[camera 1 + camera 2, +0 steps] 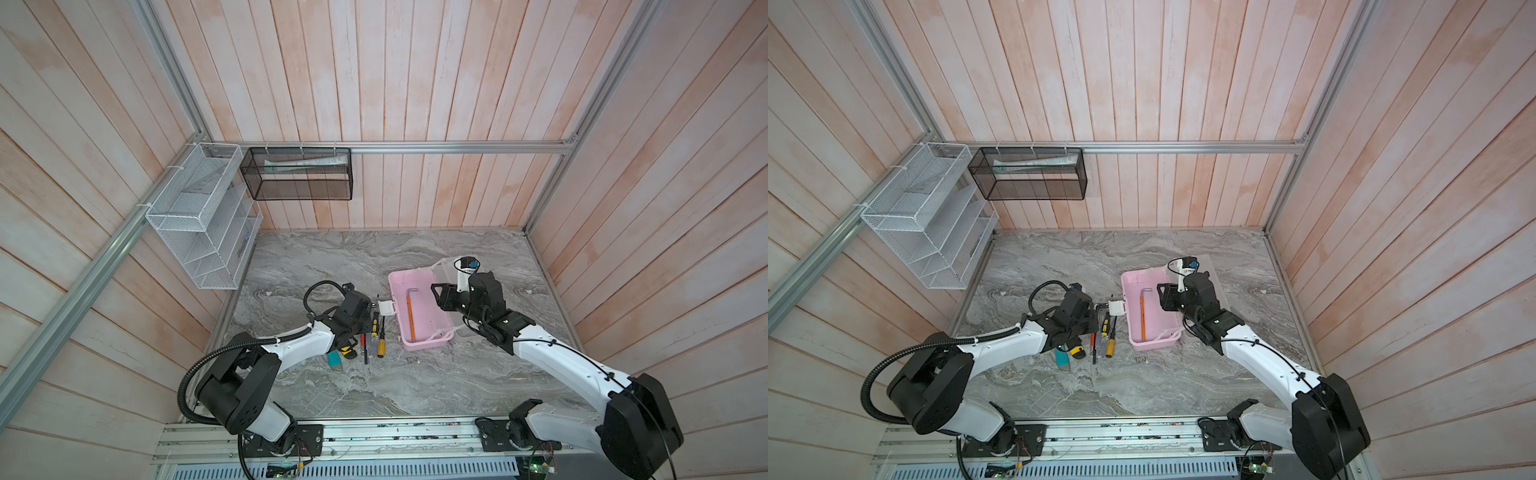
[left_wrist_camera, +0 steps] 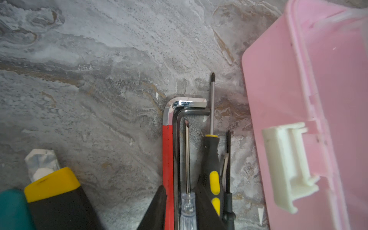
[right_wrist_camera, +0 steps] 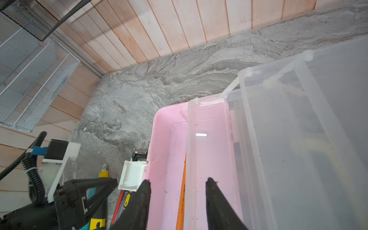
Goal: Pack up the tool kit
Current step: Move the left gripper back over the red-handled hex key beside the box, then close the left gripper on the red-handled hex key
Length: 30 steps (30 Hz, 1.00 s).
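The pale pink case [image 1: 400,291] [image 1: 1133,299] lies open on the marble, its frosted lid [image 1: 446,266] folded back and its white latch [image 2: 288,163] facing the tools. An orange-shafted hex key with a silver bent end lies inside. My left gripper [image 2: 181,207] is closing around a red hex key [image 2: 167,151], a dark hex key [image 2: 191,111] and a clear-handled screwdriver [image 2: 188,205], all on the table. A black-and-yellow screwdriver [image 2: 212,171] lies beside them. My right gripper [image 3: 177,183] hangs open over the case, holding nothing.
Two utility knives, one yellow and black [image 2: 53,191] and one teal [image 1: 334,359], lie left of the tools, and a yellow-handled screwdriver [image 1: 381,347] lies nearer the front. A white mesh basket [image 1: 199,216] and a black one [image 1: 297,174] hang on the walls.
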{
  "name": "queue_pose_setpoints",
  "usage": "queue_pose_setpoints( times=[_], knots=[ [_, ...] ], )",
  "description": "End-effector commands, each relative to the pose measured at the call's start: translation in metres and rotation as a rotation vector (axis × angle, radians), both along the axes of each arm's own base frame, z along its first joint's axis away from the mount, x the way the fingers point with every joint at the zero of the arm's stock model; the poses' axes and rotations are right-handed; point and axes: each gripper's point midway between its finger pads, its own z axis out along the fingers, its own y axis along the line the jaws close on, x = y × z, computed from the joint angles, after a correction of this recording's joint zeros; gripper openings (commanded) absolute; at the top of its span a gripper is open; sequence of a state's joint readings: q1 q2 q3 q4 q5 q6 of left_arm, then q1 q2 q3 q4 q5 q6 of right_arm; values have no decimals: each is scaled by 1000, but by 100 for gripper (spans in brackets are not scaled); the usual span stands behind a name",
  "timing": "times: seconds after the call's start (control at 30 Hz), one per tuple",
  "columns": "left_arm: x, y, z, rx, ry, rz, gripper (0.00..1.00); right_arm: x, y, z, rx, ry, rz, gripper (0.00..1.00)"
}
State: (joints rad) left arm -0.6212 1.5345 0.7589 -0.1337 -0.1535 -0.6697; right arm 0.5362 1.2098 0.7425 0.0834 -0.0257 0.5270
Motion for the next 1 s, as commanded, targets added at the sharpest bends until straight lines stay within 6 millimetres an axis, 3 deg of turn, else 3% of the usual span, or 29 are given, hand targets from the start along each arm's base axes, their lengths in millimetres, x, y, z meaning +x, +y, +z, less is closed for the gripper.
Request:
queue_pose_setpoints(
  times=[0.0,0.47,0.97],
  knots=[
    [1,7,-11,13,9,22,25,0,-1,-3,-1,-6,-9,43],
    [3,4,-35,27,51,12,21,2,2,-10,2,9,-7,42],
    [4,27,-59,196,124,101,19,2,5,-18,18,28,2,42]
  ],
)
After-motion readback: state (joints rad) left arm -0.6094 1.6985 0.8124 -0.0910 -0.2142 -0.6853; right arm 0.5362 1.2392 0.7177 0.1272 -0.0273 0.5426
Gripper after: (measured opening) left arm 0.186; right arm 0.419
